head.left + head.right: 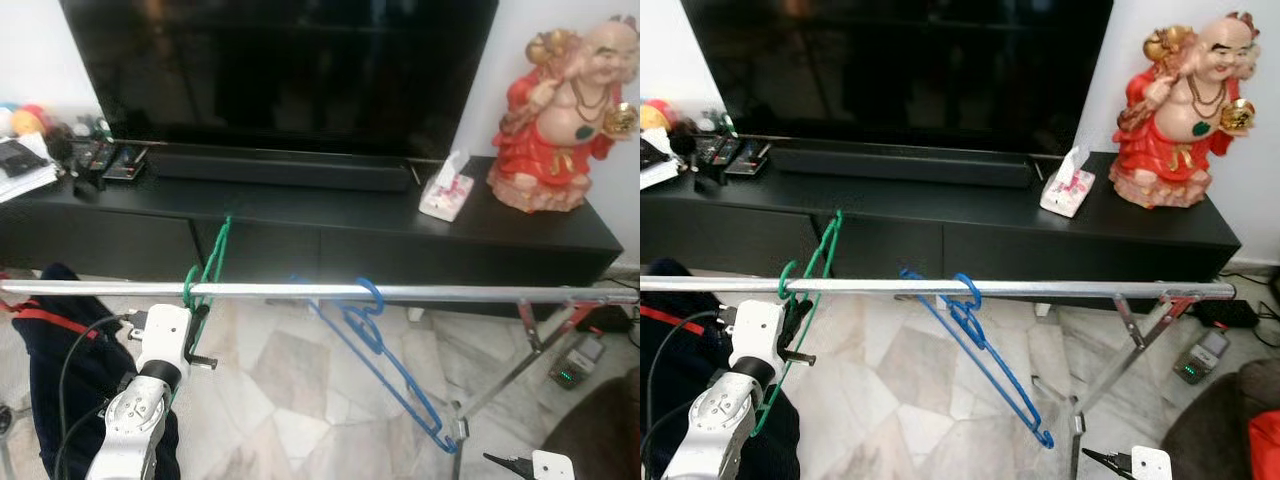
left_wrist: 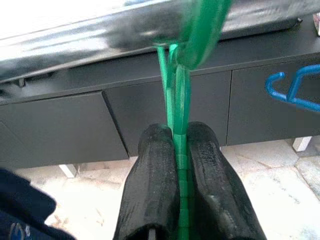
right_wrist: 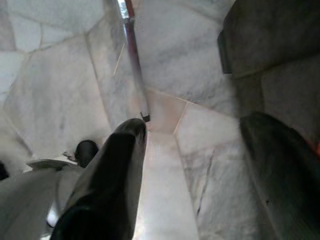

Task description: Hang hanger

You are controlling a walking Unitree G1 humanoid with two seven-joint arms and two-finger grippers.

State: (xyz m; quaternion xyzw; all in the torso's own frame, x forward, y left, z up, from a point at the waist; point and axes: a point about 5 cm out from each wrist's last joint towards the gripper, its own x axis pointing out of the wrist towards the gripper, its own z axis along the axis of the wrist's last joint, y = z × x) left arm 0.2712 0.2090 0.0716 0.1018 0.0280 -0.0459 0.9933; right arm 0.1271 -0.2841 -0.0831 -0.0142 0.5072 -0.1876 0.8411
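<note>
A green hanger [image 1: 214,258] has its hook over the silver rail [image 1: 450,292] near the rail's left end. My left gripper [image 2: 175,135] sits just below the rail and is shut on the green hanger's neck [image 2: 172,90], with both black fingers pressed against it. A blue hanger [image 1: 385,360] hangs from the middle of the same rail, tilted down to the right. My right gripper [image 3: 197,125] is low at the right, below the rail, open over the marble floor and holding nothing; its tip also shows in the left eye view [image 1: 510,462].
Behind the rail stands a black TV cabinet [image 1: 300,210] with a large TV [image 1: 280,70], a tissue box [image 1: 447,187], a red statue [image 1: 565,120] and remotes [image 1: 110,160]. Dark clothing [image 1: 60,370] hangs at the left. The rack's legs [image 1: 530,350] cross at the right.
</note>
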